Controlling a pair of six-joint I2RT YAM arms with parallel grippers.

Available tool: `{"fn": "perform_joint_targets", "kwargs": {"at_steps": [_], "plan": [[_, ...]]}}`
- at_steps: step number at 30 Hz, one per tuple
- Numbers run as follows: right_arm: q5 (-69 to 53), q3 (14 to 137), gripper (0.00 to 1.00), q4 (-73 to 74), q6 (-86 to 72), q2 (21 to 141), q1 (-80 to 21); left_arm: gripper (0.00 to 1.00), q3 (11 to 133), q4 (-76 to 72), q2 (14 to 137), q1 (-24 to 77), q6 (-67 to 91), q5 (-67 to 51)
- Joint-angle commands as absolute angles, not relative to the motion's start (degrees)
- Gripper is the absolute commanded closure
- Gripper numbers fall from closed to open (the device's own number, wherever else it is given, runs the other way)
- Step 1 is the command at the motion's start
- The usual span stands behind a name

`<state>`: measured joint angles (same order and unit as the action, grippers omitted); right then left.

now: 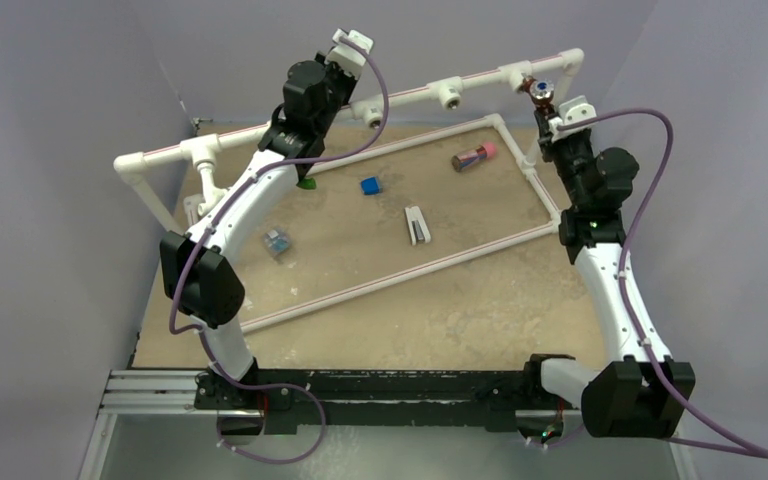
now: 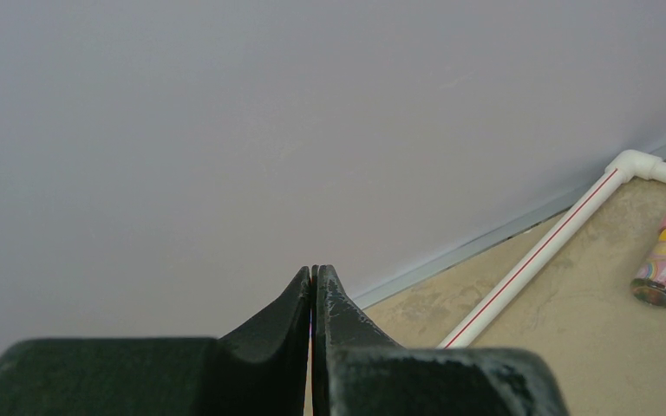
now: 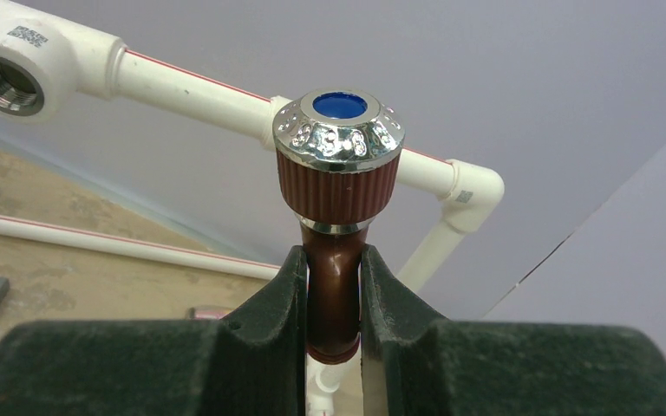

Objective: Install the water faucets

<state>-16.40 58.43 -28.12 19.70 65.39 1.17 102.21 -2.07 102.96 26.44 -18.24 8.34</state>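
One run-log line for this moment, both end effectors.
left end effector: shut, empty, raised | right end effector: shut on reddish-brown faucet at pipe frame rail, seating unclear | green faucet: on table

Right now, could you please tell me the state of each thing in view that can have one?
Left gripper: shut, empty.
Right gripper: shut on the reddish-brown faucet.
Reddish-brown faucet: gripped by its body below the knob; whether it is threaded in cannot be told.
Green faucet: lying loose on the table, not installed, mostly hidden.
T-fitting: threaded port empty.
Pink-capped cylinder: lying on its side.
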Motion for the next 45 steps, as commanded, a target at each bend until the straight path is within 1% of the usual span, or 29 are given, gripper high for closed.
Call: {"fn": "perform_joint_targets", "kwargs": {"at_steps": [1,6,11,15,18,34,45], "plan": [[-19.01,58.13,1.0,-35.41,16.48,65.95,0.7,1.0,98.61,6.85,104.87,30.1,-15.94,1.49],[-20.45,53.86,1.0,-34.56,22.14,63.54,0.62,1.0,98.59,6.78,105.09,30.22,-15.91,1.41],[-19.31,49.92,1.0,-34.02,30.1,61.19,0.44,1.0,98.61,6.77,105.1,30.24,-15.89,1.32],[-17.35,48.26,1.0,-35.63,32.11,60.04,0.44,1.0,98.61,6.74,105.11,30.32,-15.94,1.32],[-16.25,48.74,1.0,-35.75,32.87,60.01,0.44,1.0,98.61,6.72,105.2,30.3,-15.94,1.32],[-18.89,56.12,1.0,-33.1,38.24,63.8,0.44,1.0,98.25,6.59,104.94,30.41,-16.28,1.45],[-19.51,56.6,1.0,-33.91,38.24,66.4,0.44,1.0,98.33,6.48,105.2,30.36,-16.61,1.51]]}}
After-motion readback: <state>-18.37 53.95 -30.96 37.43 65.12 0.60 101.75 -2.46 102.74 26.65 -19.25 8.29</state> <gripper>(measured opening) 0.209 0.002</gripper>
